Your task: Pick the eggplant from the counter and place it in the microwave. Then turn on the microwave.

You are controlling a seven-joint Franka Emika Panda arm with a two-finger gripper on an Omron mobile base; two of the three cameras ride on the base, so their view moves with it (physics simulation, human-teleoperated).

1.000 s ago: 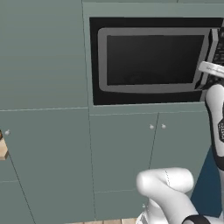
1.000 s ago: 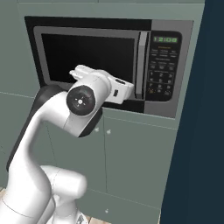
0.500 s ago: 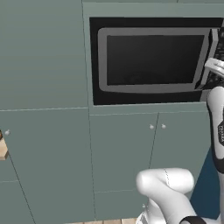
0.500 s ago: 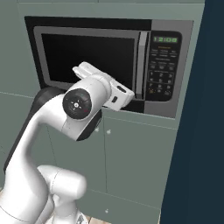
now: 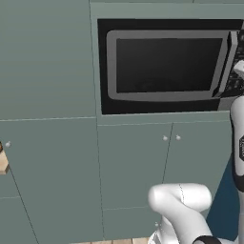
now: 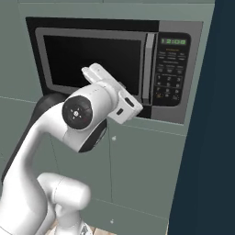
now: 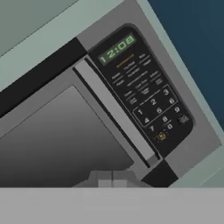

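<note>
Claw [image 7: 112, 178] shifted right toward keypad [image 6: 170, 69], pinched closed, microwave [image 6: 96, 59] door shut

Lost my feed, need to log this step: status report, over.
Gripper shut, empty, in front of the microwave. Door closed, keypad ahead. Nothing in the way.

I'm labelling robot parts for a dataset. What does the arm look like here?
The arm is glossy white, built of rounded tubular links with dark joint bands. One joint cap is a grey disc with small dots. The hand is a white block.
</note>
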